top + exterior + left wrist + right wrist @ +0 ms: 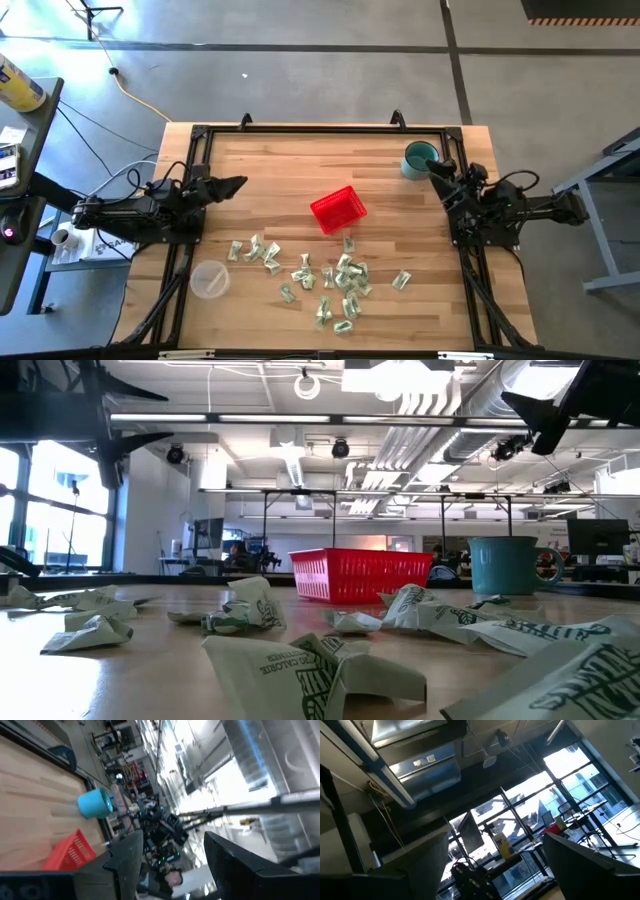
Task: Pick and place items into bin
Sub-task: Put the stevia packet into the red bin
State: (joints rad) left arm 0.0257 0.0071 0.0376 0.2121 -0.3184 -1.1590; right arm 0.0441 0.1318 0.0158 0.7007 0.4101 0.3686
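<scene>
The red slotted basket [338, 208] stands on its base near the table's middle, also in the low view [360, 575] and the left wrist view [70, 852]. Several pale green and silvery crinkled wrapped items [322, 278] lie scattered on the wood toward the near edge; they fill the foreground of the low view [240, 612]. My left gripper [237, 183] is open [172, 865], raised over the table's left side and well away from the items. My right gripper [436, 170] is open [495, 865], raised at the right side beside the teal mug and pointing up at the ceiling.
A teal mug [420, 158] stands at the far right corner, close to my right gripper. A clear round plastic cup [210, 279] sits near the left near corner. A black frame [320, 128] runs around the table's edge. Bare wood lies between the basket and the far edge.
</scene>
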